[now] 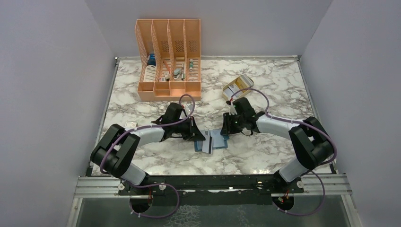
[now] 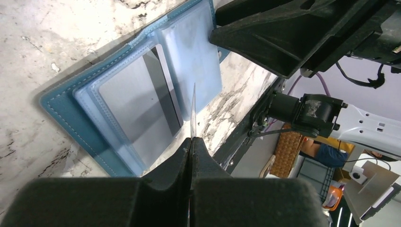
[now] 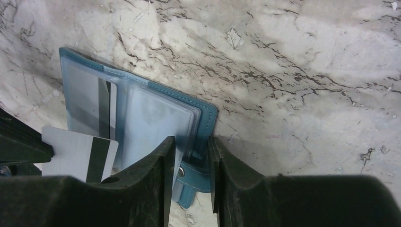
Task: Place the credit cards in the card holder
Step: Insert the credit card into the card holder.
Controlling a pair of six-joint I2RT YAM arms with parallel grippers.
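The card holder (image 3: 206,118) lies open and flat on the marble table (image 3: 293,71) between the two arms, its clear sleeves facing up. One grey card (image 2: 127,106) with a dark stripe already sits in a sleeve on the left arm's side. The left gripper (image 2: 191,142) is pinched tight on a pale striped card (image 3: 75,151), holding it by one edge so that the rest juts free toward the holder's sleeves. The right gripper (image 3: 190,144) stands with its jaws partly apart, astride the holder's edge by the stud tab. Whether they actually clamp it cannot be told. The card is likely light, stiff and slick, so an edge grip suits it, though it may pivot or slip in the jaws if its leading corner snags. The holder looks soft and light, with floppy sleeves, and would probably slide on the smooth marble unless pinned at the cover edge, clear of the sleeve openings.
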